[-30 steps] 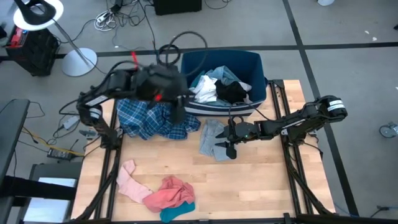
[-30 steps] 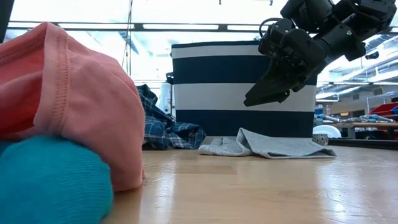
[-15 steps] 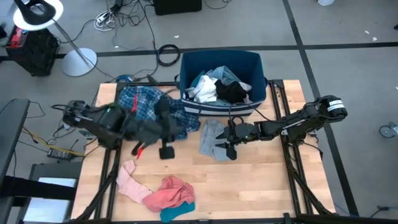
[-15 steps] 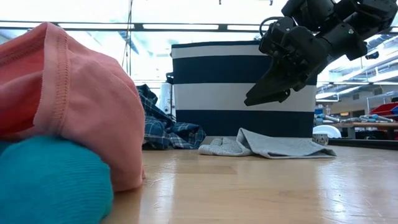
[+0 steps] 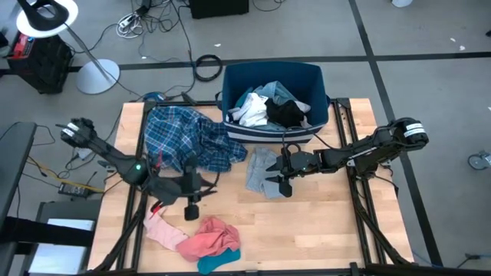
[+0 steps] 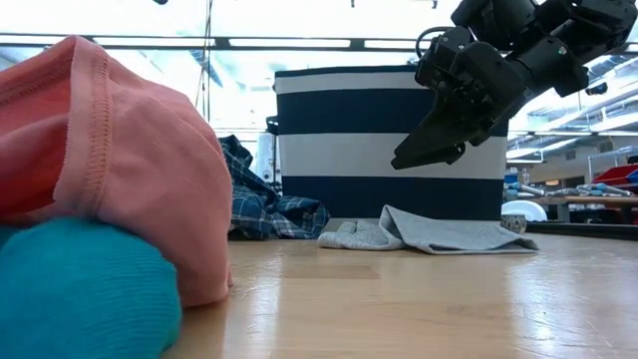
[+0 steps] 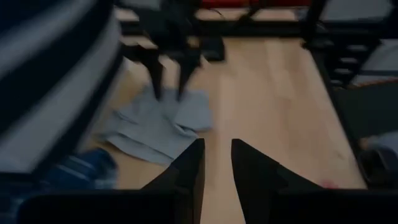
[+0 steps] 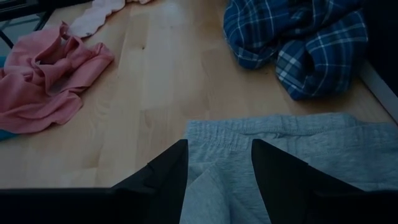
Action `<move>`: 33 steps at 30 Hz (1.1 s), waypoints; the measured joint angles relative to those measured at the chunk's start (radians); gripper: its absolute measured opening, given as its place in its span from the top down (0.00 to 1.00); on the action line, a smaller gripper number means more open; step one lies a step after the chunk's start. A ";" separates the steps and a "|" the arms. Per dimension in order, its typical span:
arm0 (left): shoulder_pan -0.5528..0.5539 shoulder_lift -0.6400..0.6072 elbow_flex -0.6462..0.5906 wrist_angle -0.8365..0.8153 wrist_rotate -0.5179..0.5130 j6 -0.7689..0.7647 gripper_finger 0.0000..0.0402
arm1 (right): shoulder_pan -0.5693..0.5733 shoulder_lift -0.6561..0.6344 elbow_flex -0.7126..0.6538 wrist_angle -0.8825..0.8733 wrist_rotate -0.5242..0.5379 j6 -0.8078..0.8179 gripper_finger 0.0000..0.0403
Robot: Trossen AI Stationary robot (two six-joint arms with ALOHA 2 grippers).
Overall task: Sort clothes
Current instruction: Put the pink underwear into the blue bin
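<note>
My right jaws point(image 5: 280, 182): parted, empty, over the grey cloth's point(image 5: 261, 170) edge.
My left jaws point(image 5: 192, 208): slightly parted, empty, over bare surface point(image 5: 307, 222) beside that cloth.

Looking straight down from overhead; peering level across the tabletop from its near edge; right wrist camera facing the grey garment point(image 8: 292, 149) closely, left one from farther off.
</note>
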 joint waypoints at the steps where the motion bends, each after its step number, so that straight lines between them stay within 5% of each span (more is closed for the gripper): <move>1: -0.009 -0.005 -0.037 0.030 0.016 -0.020 0.79 | 0.000 0.000 0.000 0.000 0.000 0.002 0.56; 17: -0.114 -0.006 -0.412 0.321 0.120 -0.307 0.79 | 0.000 0.000 0.000 -0.001 0.000 0.004 0.56; 33: -0.188 0.119 -0.450 0.421 0.109 -0.513 0.79 | 0.000 0.000 0.000 -0.001 0.001 0.005 0.56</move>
